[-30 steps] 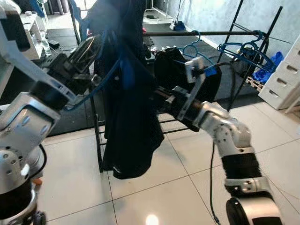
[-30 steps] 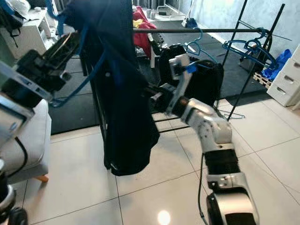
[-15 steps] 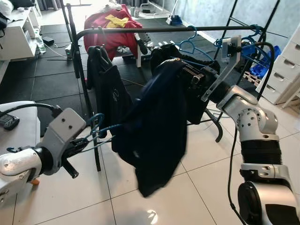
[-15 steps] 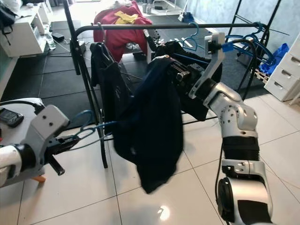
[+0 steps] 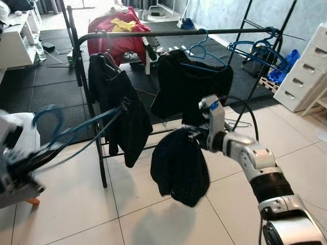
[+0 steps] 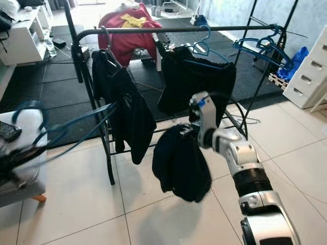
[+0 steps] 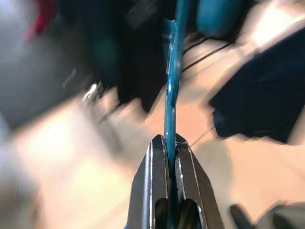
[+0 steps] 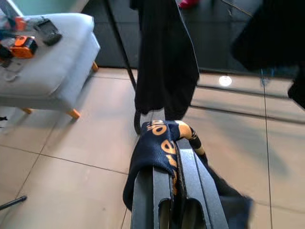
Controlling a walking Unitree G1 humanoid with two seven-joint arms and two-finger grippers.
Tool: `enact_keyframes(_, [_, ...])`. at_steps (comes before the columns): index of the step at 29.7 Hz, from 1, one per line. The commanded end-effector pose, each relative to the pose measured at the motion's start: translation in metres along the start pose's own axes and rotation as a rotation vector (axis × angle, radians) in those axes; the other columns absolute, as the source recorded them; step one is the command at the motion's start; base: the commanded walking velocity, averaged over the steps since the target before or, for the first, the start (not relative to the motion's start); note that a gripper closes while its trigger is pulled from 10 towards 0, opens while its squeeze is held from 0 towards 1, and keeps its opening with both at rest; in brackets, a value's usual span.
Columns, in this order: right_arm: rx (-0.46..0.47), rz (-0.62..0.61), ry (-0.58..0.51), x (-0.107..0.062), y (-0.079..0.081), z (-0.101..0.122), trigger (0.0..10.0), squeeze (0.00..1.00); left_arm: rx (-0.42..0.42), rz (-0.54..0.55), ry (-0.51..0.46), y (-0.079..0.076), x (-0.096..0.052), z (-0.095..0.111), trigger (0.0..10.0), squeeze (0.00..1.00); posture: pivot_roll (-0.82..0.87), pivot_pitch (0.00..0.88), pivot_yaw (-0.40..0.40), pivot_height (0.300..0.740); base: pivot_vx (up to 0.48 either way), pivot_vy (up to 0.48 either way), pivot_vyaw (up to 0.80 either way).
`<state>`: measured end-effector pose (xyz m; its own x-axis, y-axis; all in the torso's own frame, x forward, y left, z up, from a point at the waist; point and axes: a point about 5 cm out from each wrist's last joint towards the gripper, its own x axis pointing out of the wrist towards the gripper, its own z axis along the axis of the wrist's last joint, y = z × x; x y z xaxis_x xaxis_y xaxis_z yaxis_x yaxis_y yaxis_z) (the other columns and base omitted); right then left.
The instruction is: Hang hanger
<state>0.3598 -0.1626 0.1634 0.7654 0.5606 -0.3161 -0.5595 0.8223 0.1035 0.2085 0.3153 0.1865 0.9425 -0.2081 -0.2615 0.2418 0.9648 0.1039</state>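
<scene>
My left gripper (image 7: 170,141), low at my left side and blurred (image 5: 23,163), is shut on the wire of a bare blue hanger (image 5: 76,130) that reaches towards the rack. My right gripper (image 5: 193,135) is shut on a dark navy garment (image 5: 179,171) with orange lettering (image 8: 159,136), which hangs limp from it above the floor tiles. Both are in front of the black clothes rail (image 5: 173,33). A black garment (image 5: 117,104) hangs at the rail's left end. Another black garment (image 5: 196,81) hangs mid-rail on a blue hanger.
Several empty blue hangers (image 5: 255,48) hang at the rail's right end. A red clothing heap (image 5: 115,33) lies behind the rack. White drawers (image 5: 301,81) stand at the right and a grey cushioned seat (image 8: 52,62) at my left. The rack's black post (image 5: 97,148) is close by.
The navy garment, earlier stretched between the hanger and my right gripper, now hangs from the right gripper alone. My left arm has swung down and left with the bare hanger.
</scene>
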Motion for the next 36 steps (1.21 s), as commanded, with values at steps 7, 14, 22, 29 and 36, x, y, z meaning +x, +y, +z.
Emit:
enact_keyframes(7, [-0.017, 0.101, -0.054, -0.001, 0.023, -0.006, 10.0, 0.00, -0.277, 0.267, 0.039, -0.008, 0.015, -0.034, 10.0, 0.00, -0.05, 0.079, -0.045, 0.740, 0.000, 0.000, 0.00])
enact_keyframes(14, [0.048, 0.245, -0.077, -0.008, 0.059, -0.034, 10.0, 0.00, -0.654, 0.149, -0.091, -0.117, 0.041, -0.037, 10.0, 0.00, -0.02, 0.093, -0.061, 0.740, 0.000, 0.000, 0.69])
enact_keyframes(22, [0.177, 0.292, -0.111, -0.042, 0.084, -0.052, 10.0, 0.00, -0.832, 0.062, -0.155, -0.160, 0.025, -0.038, 10.0, 0.00, -0.01, 0.113, -0.068, 0.740, 0.000, 0.000, 0.79])
enact_keyframes(29, [0.350, 0.159, -0.179, -0.064, 0.090, -0.062, 10.0, 0.00, -0.893, 0.087, -0.155, -0.169, 0.013, -0.043, 10.0, 0.00, 0.02, 0.116, -0.068, 0.740, 0.000, 0.000, 0.79])
enact_keyframes(36, [0.521, 0.073, -0.241, -0.104, 0.105, -0.062, 10.0, 0.00, -0.951, 0.117, -0.130, -0.178, 0.004, -0.045, 10.0, 0.00, 0.01, 0.112, -0.071, 0.740, 0.000, 0.000, 0.80])
